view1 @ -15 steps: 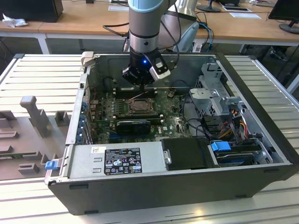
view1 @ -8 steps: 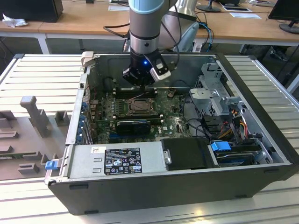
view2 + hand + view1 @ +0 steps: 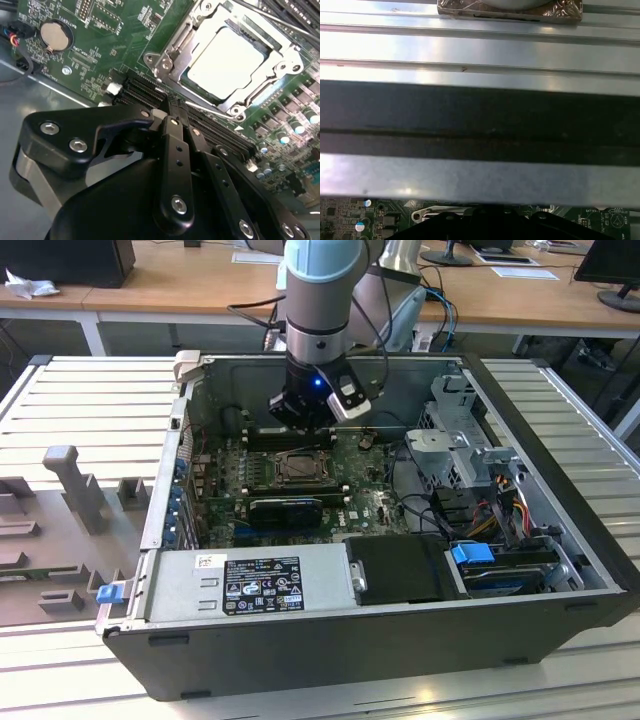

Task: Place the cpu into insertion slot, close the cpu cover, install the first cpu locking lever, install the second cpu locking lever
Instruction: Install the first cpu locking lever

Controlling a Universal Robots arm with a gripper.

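While your grey-and-blue robot arm point(image 3: 318, 300) stands nearly vertical inside the open black computer case point(image 3: 560, 570), its black claw point(image 3: 175, 132) hangs with fingers pressed together, holding nothing. Just beyond the fingertips, the pale square cpu point(image 3: 227, 62) lies in the silver-rimmed insertion slot point(image 3: 172, 57), the thin silvery cpu cover point(image 3: 265, 45) down around it.

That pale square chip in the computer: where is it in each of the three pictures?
Exterior view: the cpu sits mid-board in the open case, just below the gripper.
Second wrist view: it lies in the silvery socket frame, beyond the black fingers.
First wrist view: I cannot find it; there are case rails and a strip of board.
Shared landmark: the green board.
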